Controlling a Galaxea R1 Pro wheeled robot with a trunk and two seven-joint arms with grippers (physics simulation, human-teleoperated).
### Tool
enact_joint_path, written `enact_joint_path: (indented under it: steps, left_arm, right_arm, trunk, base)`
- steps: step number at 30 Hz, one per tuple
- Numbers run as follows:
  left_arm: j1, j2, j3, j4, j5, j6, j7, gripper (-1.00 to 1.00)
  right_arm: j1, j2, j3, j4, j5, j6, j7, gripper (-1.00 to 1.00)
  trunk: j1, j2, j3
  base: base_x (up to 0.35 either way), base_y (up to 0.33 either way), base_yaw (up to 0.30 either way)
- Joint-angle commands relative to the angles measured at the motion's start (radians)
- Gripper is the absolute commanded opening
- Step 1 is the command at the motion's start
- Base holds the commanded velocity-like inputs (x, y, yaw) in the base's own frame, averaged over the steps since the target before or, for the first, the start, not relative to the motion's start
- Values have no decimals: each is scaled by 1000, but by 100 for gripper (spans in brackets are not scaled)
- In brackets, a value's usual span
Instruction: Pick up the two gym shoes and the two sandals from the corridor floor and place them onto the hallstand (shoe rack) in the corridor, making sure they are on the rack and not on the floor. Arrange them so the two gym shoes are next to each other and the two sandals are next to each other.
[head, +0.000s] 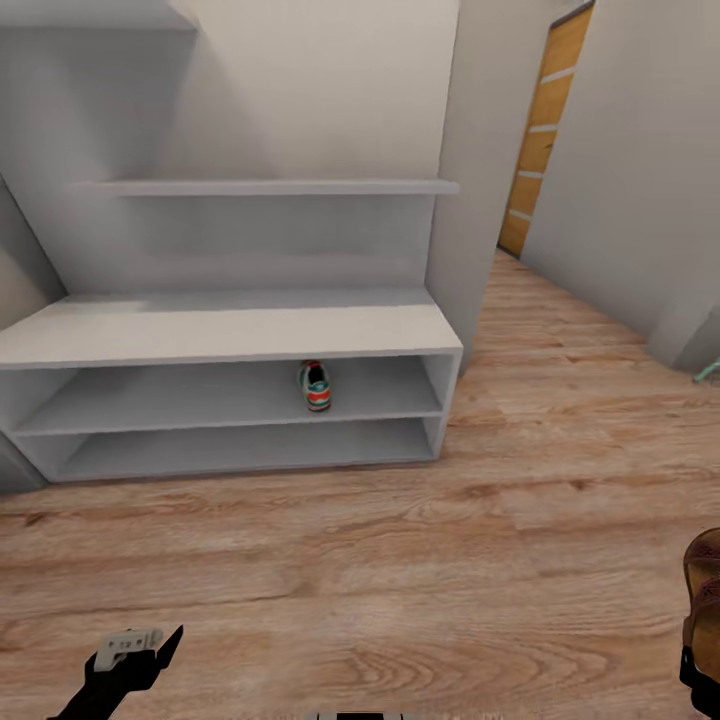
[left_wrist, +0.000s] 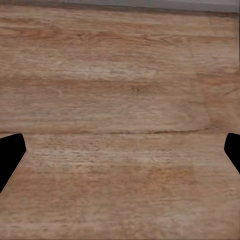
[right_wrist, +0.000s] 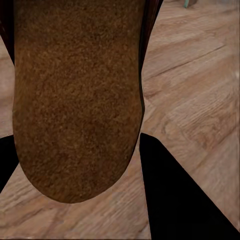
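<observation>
Hallstand (head: 230, 335): a low white unit against the wall, with a flat top and two long open shelves under it.
Upper shelf: one gym shoe (head: 316, 386) stands here, right of the middle, heel with the red-orange patch toward the camera.
Lower shelf: I see nothing on it.
Corridor floor (head: 400, 560): light brown wood planks, in front of the hallstand and running to the right toward a wooden door (head: 545, 130).
Sandal (head: 704, 590): dark brown, at the right edge of the head view, cut off by the frame; in the right wrist view its tan sole (right_wrist: 77, 100) fills most of the picture.
Right gripper (right_wrist: 75, 165): the dark fingers (right_wrist: 180, 200) stand on both sides of the sandal and are closed on it, holding it above the floor.
Left gripper (left_wrist: 122, 150): low over the bare floor; the two fingers (left_wrist: 10, 157) sit at opposite edges of the left wrist view, spread wide, touching nothing.
Hard to see: a small teal thing (head: 708, 372) on the floor at the far right, too small to name.
</observation>
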Motion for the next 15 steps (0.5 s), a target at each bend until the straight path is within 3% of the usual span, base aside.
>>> enact_joint_path:
  steps: [1,9,15]
  left_arm:
    - [0,0,2,2,7,-1,-7,100]
    - [0,0,2,2,9,-1,-6,100]
    - [0,0,42,2,12,-1,-8,100]
  right_arm:
    - [-1,1,-6,0,1,-2,7,-100]
    - [-1,1,-6,0,1,-2,7,-100]
    - [-1,9,-6,-1,1,-3,7,-100]
  trunk:
    - [-1,0,0]
    - [-1,0,0]
    - [-1,0,0]
  base:
    - [-195,273,-272]
    - [-221,253,-79]
    - [-178,263,166]
